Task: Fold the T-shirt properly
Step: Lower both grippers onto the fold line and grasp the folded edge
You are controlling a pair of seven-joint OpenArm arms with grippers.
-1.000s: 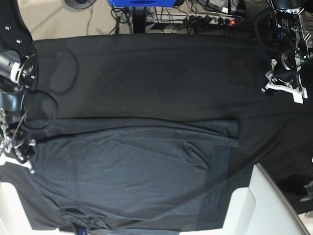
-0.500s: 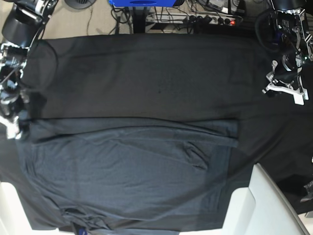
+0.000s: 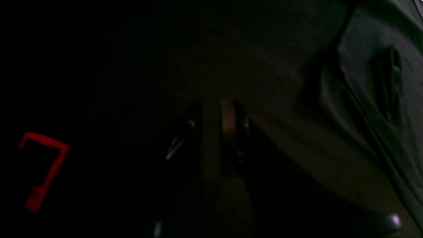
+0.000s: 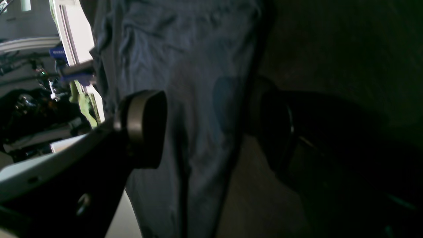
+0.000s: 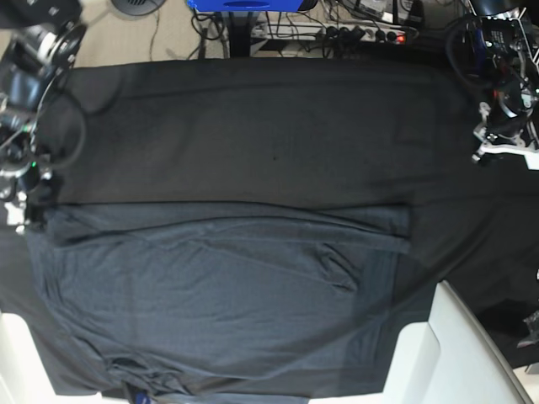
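The counter point(image 5: 253, 126) filled most of the base view, draped in a smooth black tablecloth point(image 5: 269, 109) that ran from the upper left to the right edge. The T-shirt point(image 5: 219, 295) lay flat across the lower half of that frame, its long folded edge running level through the middle and its fabric creased in shallow ripples toward the lower left. A pale white panel point(image 5: 455, 345) showed at the lower right corner.

The right gripper point(image 4: 211, 122) sat at the left edge of the base view, beside the shirt's upper left corner. In its wrist view its jaws stood well apart, with T-shirt fabric point(image 4: 185, 82) visible between them and nothing clamped.

The left gripper point(image 5: 503, 135) hung at the upper right of the base view, over bare tablecloth and well apart from the shirt. Its wrist view was very dark; the fingers point(image 3: 228, 125) showed a narrow gap, holding nothing.
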